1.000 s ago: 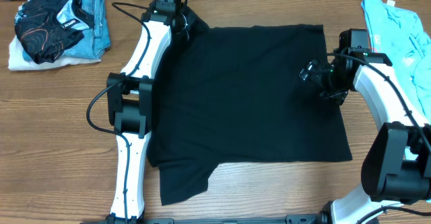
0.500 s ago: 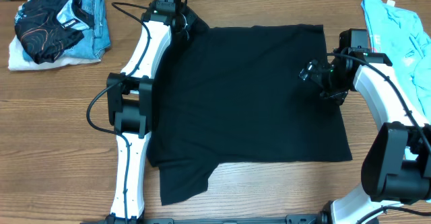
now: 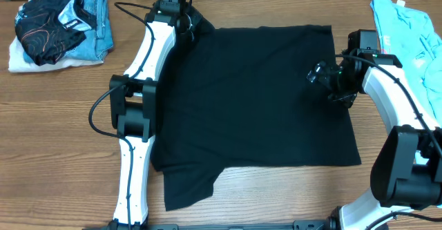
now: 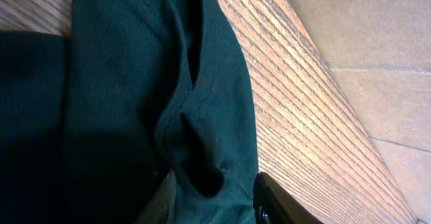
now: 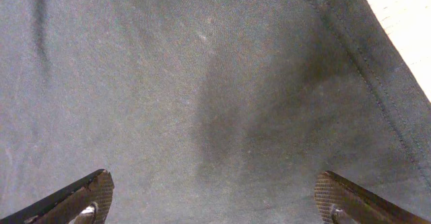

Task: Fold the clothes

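Black T-shirt spread flat, left claw part open over its bunched edge (far corner), right claw gaping above it.

You have a brown wood-grain tabletop filling the whole overhead view, its grain running left to right in lighter and darker streaks. Light falls evenly across it and the shadows stay soft. In the left wrist view you can see past the tabletop's edge to a plain tan floor crossed by thin seams. In the right wrist view, a corner of tabletop looks washed pale.
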Available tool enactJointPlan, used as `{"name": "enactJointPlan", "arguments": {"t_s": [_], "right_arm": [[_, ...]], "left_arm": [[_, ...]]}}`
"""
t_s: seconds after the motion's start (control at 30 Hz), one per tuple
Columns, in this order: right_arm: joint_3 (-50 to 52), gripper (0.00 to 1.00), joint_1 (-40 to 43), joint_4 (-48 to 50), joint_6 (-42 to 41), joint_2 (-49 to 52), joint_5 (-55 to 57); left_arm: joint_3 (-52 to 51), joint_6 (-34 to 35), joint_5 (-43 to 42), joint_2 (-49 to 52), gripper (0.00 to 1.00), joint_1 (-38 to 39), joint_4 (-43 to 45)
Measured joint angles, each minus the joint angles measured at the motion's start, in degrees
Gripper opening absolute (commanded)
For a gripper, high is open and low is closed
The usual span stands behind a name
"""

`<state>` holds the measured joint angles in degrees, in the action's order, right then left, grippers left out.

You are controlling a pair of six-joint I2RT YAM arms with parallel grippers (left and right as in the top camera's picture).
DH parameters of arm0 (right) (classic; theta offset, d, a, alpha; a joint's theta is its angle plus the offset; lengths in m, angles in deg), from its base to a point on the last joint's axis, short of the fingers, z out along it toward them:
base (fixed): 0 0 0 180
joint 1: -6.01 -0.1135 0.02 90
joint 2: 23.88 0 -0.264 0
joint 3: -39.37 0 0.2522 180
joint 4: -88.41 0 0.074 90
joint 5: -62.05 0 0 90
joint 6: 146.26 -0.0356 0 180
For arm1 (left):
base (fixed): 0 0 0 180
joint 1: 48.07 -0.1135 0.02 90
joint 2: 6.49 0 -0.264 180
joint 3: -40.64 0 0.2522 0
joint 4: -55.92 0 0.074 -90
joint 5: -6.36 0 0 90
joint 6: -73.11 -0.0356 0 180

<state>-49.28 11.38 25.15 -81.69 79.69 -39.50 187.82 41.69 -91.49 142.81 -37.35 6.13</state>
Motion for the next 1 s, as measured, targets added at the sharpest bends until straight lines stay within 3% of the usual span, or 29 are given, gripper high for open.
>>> {"name": "enactJointPlan", "arguments": {"t_s": [0.83,1.0], "right_arm": [[0.0,1.0,0.0,0.0,0.0,0.0,0.0],[0.0,1.0,0.0,0.0,0.0,0.0,0.0]], "left_arm": [[-1.0,0.0,0.6,0.0,0.44,0.0,-1.6],[-1.0,0.0,1.2,0.0,0.36,0.0,-1.2]]}}
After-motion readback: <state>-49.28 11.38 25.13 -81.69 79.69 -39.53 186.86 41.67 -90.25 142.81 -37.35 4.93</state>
